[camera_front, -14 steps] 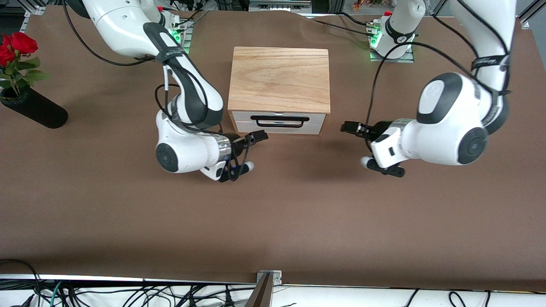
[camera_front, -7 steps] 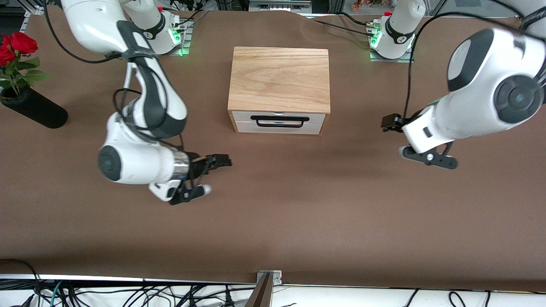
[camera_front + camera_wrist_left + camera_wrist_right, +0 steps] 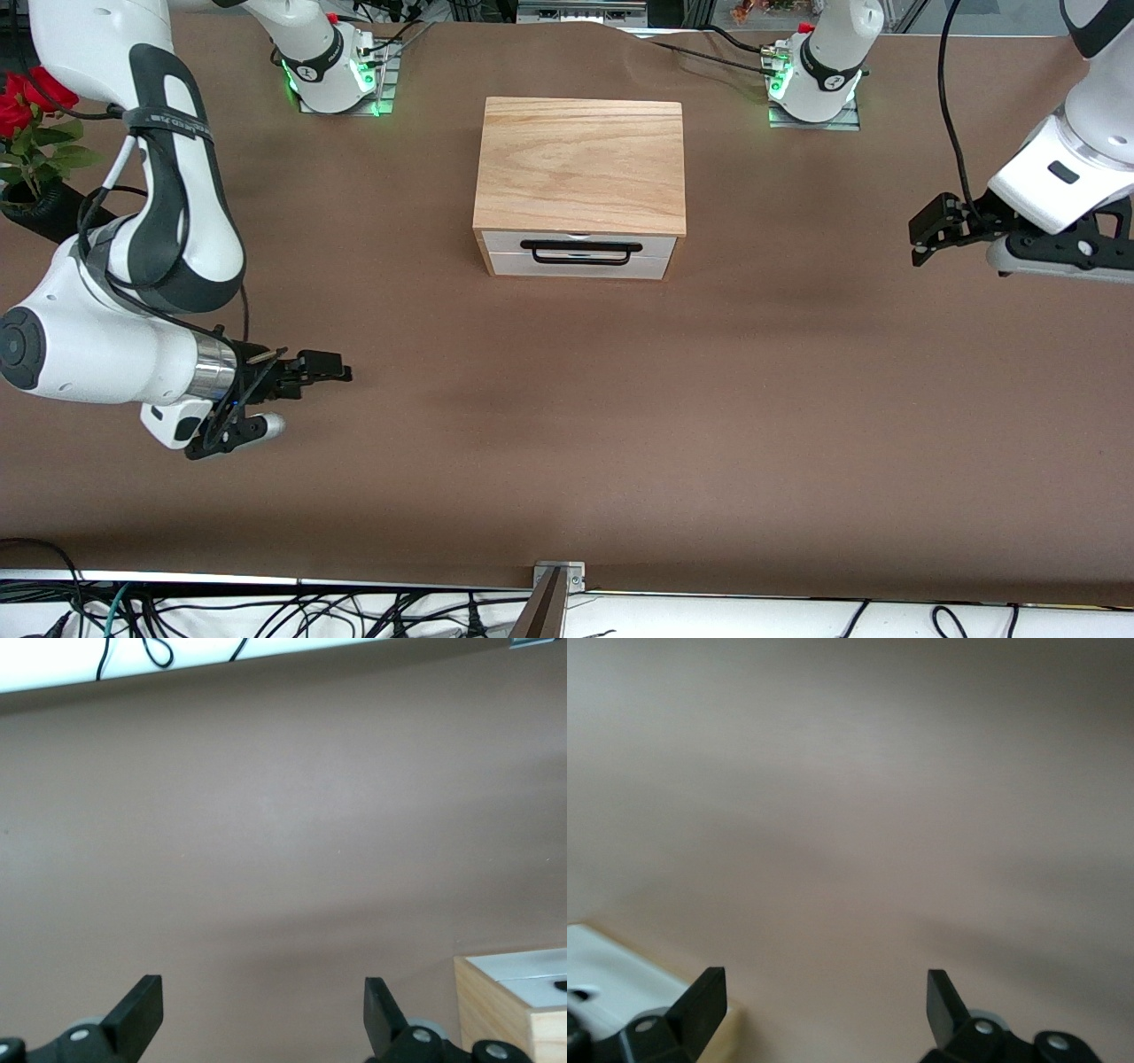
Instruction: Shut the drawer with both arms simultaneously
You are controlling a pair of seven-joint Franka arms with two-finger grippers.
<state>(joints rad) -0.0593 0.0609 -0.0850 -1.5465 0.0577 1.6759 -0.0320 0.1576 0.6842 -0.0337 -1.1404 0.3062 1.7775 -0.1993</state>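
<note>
Roses (image 3: 31, 106) in a black vase (image 3: 35, 213) mark the right arm's end of the table (image 3: 567, 443), partly covered by that arm. Next along, the right claw (image 3: 323, 368) hangs over bare table, well apart from the box; in the right wrist view its fingers (image 3: 700, 997) stand wide apart with nothing between them. In the middle sits the oak box (image 3: 580, 164), and the drawer (image 3: 580, 247) looks pushed in, its white front about flush with the panel below and no reddish wood showing. At the left arm's end, the left claw (image 3: 926, 235) hangs over the table, also well apart from the box, its fingers (image 3: 137, 1010) spread wide and empty.

We judge the closing push done, so what remains is only parking both arms clear. If a small gap is left, both claws would need to come to the front panel together and press evenly.

We cannot tell whether the drawer is seated to the very end. The left arm is cut off at the view's edge. The right wrist view is soft, showing only a corner of the box.
</note>
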